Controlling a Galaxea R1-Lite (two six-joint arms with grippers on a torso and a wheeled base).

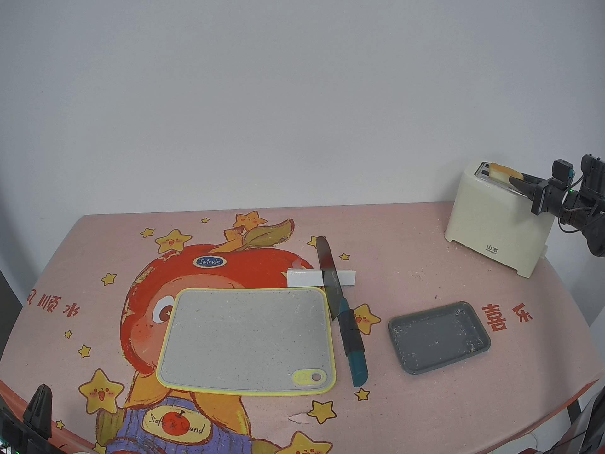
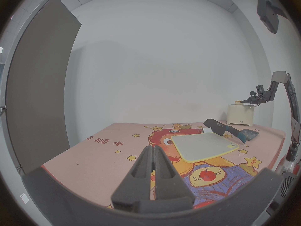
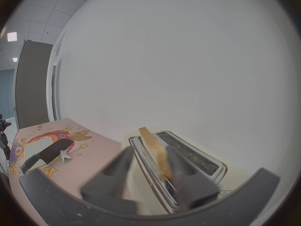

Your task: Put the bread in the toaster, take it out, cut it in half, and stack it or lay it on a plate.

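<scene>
Dark fingers (image 3: 188, 179) of the right gripper (image 3: 150, 153) were held apart astride the bread (image 3: 154, 148), which stood tilted with its lower end in one slot of the toaster (image 3: 203, 165). Its long edge was aligned with that slot. The slice was set close against one finger and clear of the other. The left gripper (image 2: 153, 149), fingers pressed together, was parked well apart over the table's (image 2: 103, 160) near edge, so the right arm was judged nearer.

plain white wall (image 1: 302, 83) behind a pink cartoon-print table (image 1: 428, 247), grey panel (image 2: 37, 88) at one end.
</scene>
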